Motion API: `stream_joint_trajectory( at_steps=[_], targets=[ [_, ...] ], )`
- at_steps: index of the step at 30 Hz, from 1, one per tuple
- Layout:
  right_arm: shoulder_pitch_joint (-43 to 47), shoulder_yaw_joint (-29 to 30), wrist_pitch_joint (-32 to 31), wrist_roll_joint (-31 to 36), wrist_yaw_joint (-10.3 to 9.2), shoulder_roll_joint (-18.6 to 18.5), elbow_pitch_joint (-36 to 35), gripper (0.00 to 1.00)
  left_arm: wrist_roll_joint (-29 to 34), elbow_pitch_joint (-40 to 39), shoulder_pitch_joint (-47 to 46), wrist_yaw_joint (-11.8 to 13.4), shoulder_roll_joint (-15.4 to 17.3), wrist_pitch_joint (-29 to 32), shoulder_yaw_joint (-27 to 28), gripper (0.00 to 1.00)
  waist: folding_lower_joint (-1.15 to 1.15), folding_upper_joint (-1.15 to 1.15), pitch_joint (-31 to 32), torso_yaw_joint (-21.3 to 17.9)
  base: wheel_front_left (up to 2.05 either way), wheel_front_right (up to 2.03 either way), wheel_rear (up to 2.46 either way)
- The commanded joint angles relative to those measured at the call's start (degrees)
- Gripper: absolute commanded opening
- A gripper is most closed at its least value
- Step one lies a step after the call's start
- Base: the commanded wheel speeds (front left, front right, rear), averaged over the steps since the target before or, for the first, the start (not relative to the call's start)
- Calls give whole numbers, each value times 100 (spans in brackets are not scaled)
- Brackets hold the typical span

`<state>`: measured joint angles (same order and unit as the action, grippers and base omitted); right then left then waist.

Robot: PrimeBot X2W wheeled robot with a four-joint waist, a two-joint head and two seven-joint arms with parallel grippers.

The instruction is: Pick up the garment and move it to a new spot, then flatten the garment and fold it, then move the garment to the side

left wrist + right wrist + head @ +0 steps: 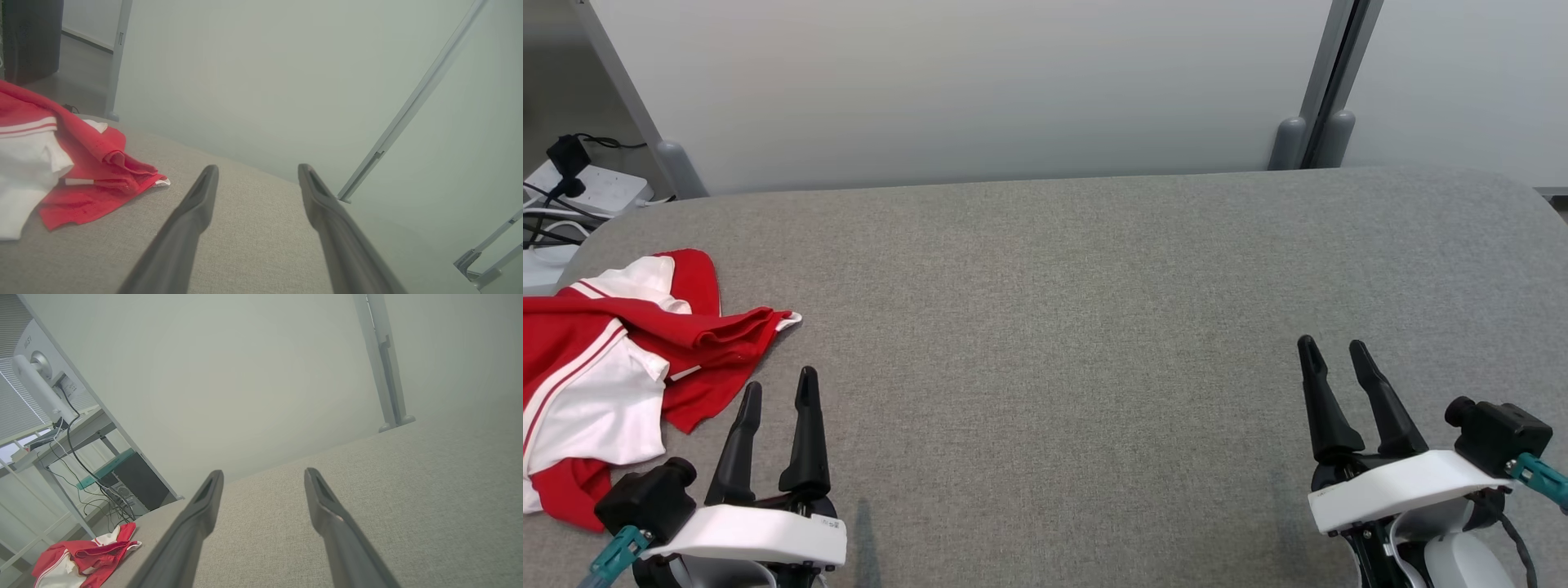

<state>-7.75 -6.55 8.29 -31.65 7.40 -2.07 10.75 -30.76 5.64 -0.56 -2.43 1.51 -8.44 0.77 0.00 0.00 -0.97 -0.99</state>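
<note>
A red and white garment (613, 359) lies crumpled at the left edge of the grey padded table (1078, 327). It also shows at the left of the left wrist view as the garment (61, 171) and small at the lower left of the right wrist view as the garment (81, 557). My left gripper (778, 385) hovers just right of the garment's near hem, open and empty, its fingers (196, 208) apart above bare fabric. Far across the table, my right gripper (1333, 347) is open and holds nothing, with its fingers (204, 502) spread over the surface.
A white partition wall (980, 90) with grey posts runs behind the table. Beyond the table's left corner a white power strip with black cables (572, 188) lies. A desk with a monitor and cables (53, 404) stands farther left. The table's middle and right are bare grey fabric.
</note>
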Motion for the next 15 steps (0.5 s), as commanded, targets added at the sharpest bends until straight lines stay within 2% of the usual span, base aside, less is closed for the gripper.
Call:
stream_joint_trajectory(
  at_steps=[1, 15],
  targets=[
    [-278, -144, 121, 208, 7, -47, -202, 100, 207, -208, -323, 61, 88, -105, 106, 100, 0, 0, 3, -2, 0, 0, 0],
    [-352, -289, 357, 1217, 8, -61, -306, 100, 1206, -346, -339, 104, 109, -341, 94, 100, 0, 0, 19, 12, 0, 0, 0]
  ],
)
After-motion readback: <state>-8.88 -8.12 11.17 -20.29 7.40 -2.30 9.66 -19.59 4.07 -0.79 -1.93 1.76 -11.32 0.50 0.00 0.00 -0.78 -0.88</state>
